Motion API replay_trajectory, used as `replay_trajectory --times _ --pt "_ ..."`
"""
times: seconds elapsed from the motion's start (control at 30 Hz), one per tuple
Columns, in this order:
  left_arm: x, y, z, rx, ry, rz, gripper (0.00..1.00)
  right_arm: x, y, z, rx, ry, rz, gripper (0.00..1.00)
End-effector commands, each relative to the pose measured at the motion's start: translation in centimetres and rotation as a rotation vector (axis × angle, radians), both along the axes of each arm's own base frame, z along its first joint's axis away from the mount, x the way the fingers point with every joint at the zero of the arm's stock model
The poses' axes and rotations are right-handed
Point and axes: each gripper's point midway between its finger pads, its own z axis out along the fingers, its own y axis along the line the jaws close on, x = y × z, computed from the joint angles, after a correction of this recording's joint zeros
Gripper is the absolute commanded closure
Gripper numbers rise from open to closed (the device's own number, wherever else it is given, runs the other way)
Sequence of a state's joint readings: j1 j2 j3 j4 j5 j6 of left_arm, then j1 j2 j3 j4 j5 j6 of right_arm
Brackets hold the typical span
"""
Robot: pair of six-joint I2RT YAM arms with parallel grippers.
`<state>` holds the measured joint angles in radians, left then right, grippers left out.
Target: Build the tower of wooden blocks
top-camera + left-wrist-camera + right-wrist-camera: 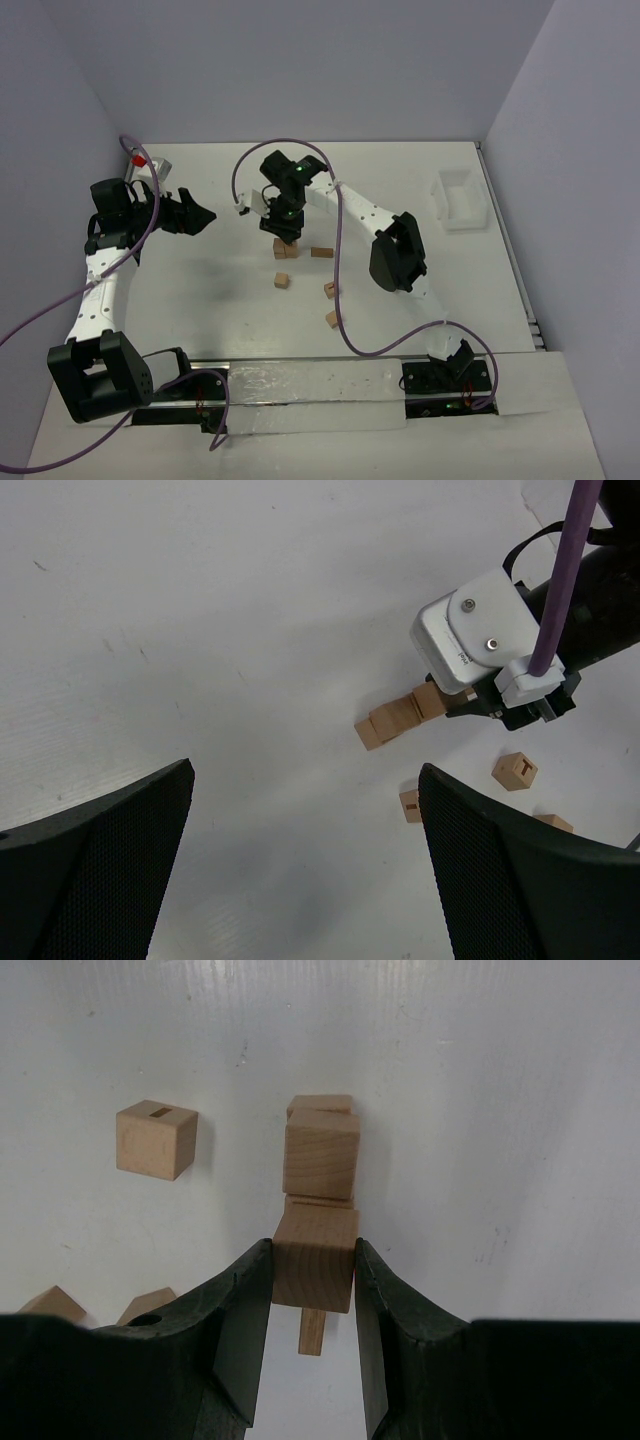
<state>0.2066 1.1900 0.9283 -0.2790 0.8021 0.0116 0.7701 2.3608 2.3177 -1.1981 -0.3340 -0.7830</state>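
Note:
My right gripper [312, 1252] is shut on a tan wood block [314, 1278] with a separate small plank lying on the table beyond it. It holds the block directly over the tower [320, 1155], a narrow stack of tan blocks; whether the block rests on the stack I cannot tell. From above, the right gripper [285, 218] hangs over the tower [287, 248] at mid table. The left wrist view shows the tower [392, 721] under the right wrist's white camera housing [468, 640]. My left gripper [196, 215] stands open and holds nothing, well to the left of the tower. Its dark fingers [500, 870] frame bare table.
Loose wood blocks lie right of and in front of the tower [320, 252], [283, 281], [330, 290], [331, 320]. A white tray [458, 200] sits at the back right. The left wrist's camera housing, with a red part [150, 162], shows at the back left. Purple cables trail from both arms.

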Motion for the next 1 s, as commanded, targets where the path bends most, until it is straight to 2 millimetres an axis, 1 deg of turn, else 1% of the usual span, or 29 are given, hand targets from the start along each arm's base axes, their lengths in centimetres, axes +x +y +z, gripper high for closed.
replay_trajectory --times 0.0,0.67,0.7,0.77,0.97 --pt "0.66 0.04 1.61 0.004 -0.07 -0.023 0.01 -0.04 0.88 1.27 0.03 -0.016 0.014 0.92" --pt "0.71 0.06 1.63 0.005 -0.071 -0.025 0.01 -0.21 0.7 0.75 0.012 -0.011 0.021 0.85" --pt "0.7 0.02 1.63 0.006 -0.072 -0.027 0.01 -0.16 0.66 0.75 0.012 -0.011 0.018 0.82" --pt "0.71 0.06 1.61 0.006 -0.072 -0.026 0.01 -0.24 0.68 0.77 0.013 -0.01 0.022 0.81" --pt "0.71 0.05 1.55 0.005 -0.071 -0.027 0.01 -0.26 0.57 0.63 0.006 -0.012 0.026 0.8"
